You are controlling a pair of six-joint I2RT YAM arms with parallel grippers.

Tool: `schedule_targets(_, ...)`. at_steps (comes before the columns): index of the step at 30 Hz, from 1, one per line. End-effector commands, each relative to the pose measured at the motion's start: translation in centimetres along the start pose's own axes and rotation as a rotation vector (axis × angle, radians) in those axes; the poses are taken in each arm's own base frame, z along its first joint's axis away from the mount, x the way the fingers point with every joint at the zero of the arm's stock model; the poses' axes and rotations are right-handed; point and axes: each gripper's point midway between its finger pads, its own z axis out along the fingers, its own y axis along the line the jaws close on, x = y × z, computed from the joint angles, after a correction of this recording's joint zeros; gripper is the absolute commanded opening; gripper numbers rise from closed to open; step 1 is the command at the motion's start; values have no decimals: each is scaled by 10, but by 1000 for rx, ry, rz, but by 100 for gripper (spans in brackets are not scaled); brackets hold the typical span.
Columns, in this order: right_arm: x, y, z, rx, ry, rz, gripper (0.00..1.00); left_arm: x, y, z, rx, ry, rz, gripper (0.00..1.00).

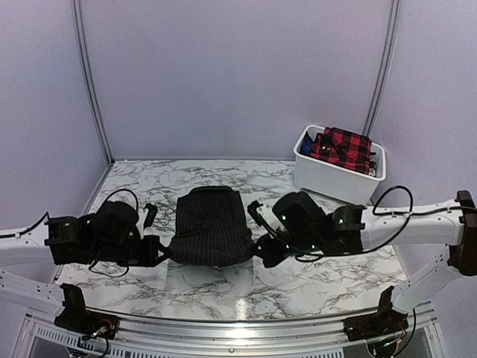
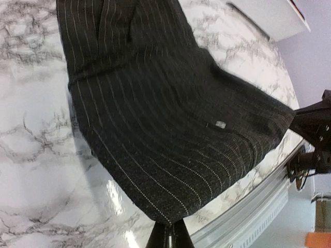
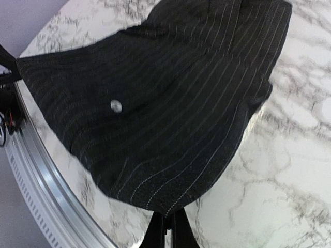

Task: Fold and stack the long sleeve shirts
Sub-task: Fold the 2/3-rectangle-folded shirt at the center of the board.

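Observation:
The black pinstriped shirt (image 1: 210, 225) lies in the middle of the marble table, its near edge lifted and stretched between my two grippers. My left gripper (image 1: 159, 252) is shut on the shirt's near-left corner; in the left wrist view the cloth (image 2: 165, 129) runs into the closed fingers (image 2: 168, 235). My right gripper (image 1: 266, 252) is shut on the near-right corner; in the right wrist view the cloth (image 3: 170, 113) with a small pale button (image 3: 116, 106) ends in the closed fingers (image 3: 168, 230). A red-and-black plaid shirt (image 1: 342, 148) sits in the bin.
A white plastic bin (image 1: 335, 179) stands at the back right of the table and holds the plaid garment. The metal rail (image 1: 238, 328) runs along the table's near edge. Grey walls close off the back and sides.

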Motion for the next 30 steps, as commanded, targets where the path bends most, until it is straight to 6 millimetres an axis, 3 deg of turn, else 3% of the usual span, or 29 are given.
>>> schedule_targets(1,-83,-24,11,33,-108,47,0,-73,13,-3,-139,-111,-15,0)
schedule_targets(4,-137,-61,45,60,-171,71,0,-127,38,24,-186,-136,-45,0)
schedule_targets(6,-164,-90,74,79,-190,99,0,-148,58,64,-186,-77,-89,0)
schedule_targets(7,-167,-103,99,78,-172,108,0,-156,67,84,-189,-49,-102,0)
schedule_targets(9,-183,-121,128,69,-188,123,0,-172,82,120,-213,-17,-102,0)
schedule_targets(11,-187,-138,156,67,-176,148,0,-183,94,153,-223,18,-113,0)
schedule_targets(13,-183,-151,176,61,-151,180,0,-178,102,181,-211,69,-132,0)
schedule_targets(15,-177,-155,184,57,-134,206,0,-171,103,196,-193,92,-153,0)
schedule_targets(20,-132,-148,169,30,-99,274,0,-149,88,188,-137,85,-169,0)
schedule_targets(24,-86,-115,147,-13,-77,279,0,-105,77,168,-126,89,-189,0)
schedule_targets(28,-30,-81,118,-21,-25,285,0,-48,59,143,-105,87,-204,0)
schedule_targets(30,-16,-73,101,-23,-26,299,0,-31,51,127,-102,71,-207,0)
